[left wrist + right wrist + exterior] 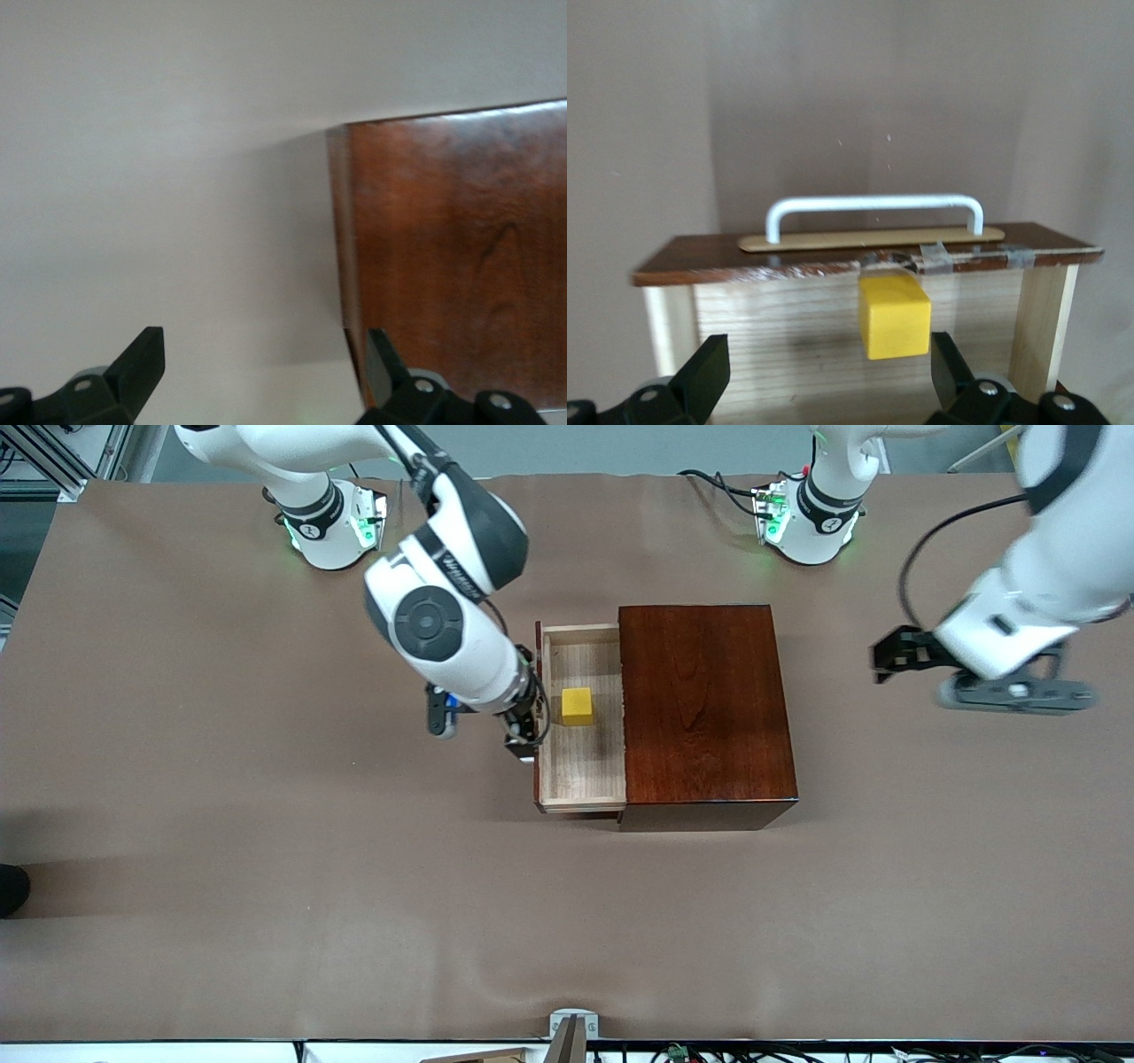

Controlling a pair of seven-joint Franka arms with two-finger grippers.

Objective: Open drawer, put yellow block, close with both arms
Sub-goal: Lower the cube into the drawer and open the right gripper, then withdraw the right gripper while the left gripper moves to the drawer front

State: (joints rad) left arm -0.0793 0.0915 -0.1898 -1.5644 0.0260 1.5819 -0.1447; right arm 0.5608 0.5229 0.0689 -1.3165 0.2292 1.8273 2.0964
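Note:
The drawer (pixel 580 779) stands pulled out of the dark mahogany box (pixel 704 700) toward the right arm's end of the table. The yellow block (pixel 577 706) sits on the tray's floor. My right gripper (pixel 523 733) hangs over the drawer's front edge, open and empty. In the right wrist view the yellow block (pixel 895 314) lies on the tray near one finger (pixel 952 367) of the right gripper (pixel 830 372), with the white handle (pixel 873 204) on the drawer's front. My left gripper (pixel 889 657) is in the air off the box's closed end, open and empty. The left wrist view shows the left gripper (pixel 266 372) and the box (pixel 461 248).
The brown table cover (pixel 266 824) spreads all round the box. The two arm bases (pixel 337 522) (pixel 802 518) stand at the edge farthest from the front camera. A small grey bracket (pixel 571 1032) sits at the nearest edge.

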